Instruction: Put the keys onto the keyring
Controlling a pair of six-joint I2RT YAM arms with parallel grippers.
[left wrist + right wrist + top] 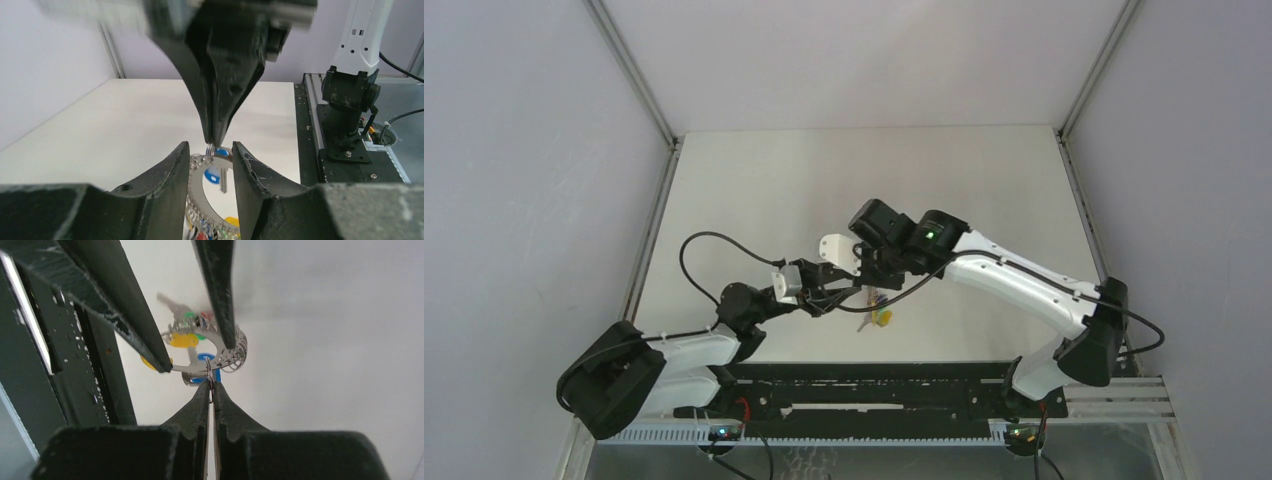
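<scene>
The keyring (196, 192), a grey toothed metal band, hangs above the table between the fingers of my left gripper (211, 147), whose jaws stand apart. The band lies against the left finger (172, 175). My right gripper (210, 386) is shut on the small wire ring of a blue key (214, 175), right at the keyring (192, 368). Several coloured keys (192, 320) dangle from the band, with yellow ones (182, 340) nearest. In the top view both grippers (839, 298) (869, 283) meet over the table's near middle, the keys (879, 315) hanging below them.
A black rail (874, 385) with both arm bases runs along the near edge. The right arm's base (347, 95) stands close on the right in the left wrist view. White walls and metal posts (634, 70) enclose the white table (874, 180).
</scene>
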